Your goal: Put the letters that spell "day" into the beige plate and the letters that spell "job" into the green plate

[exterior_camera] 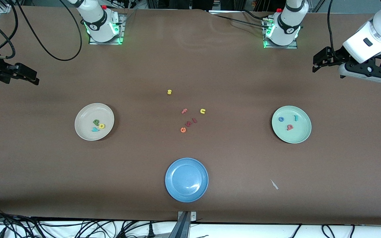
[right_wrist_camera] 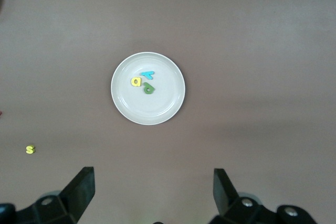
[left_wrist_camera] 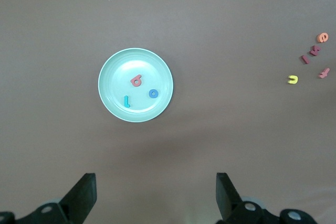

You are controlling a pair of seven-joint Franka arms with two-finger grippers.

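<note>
Brown worktop point(exterior_camera: 45, 172), front view: the beige plate point(exterior_camera: 83, 130) holds the dark green "d" point(exterior_camera: 96, 122), yellow "a" point(exterior_camera: 102, 126) and teal "y" point(exterior_camera: 94, 129); the green plate point(exterior_camera: 301, 134) holds the blue "o" point(exterior_camera: 281, 119), teal "j" point(exterior_camera: 296, 117) and salmon "b" point(exterior_camera: 289, 127). Both words appear sorted, so the main risk is a needless further reach that knocks a plate or drags in a spare letter point(exterior_camera: 183, 130) from the central cluster. Left wrist view: the left gripper point(left_wrist_camera: 156, 192), jaws spread and empty, hangs high over bare worktop beside the green plate, well apart from it. Right wrist view: the right gripper point(right_wrist_camera: 154, 190), likewise released, hangs beside the beige plate, clear of its three letters.
</note>
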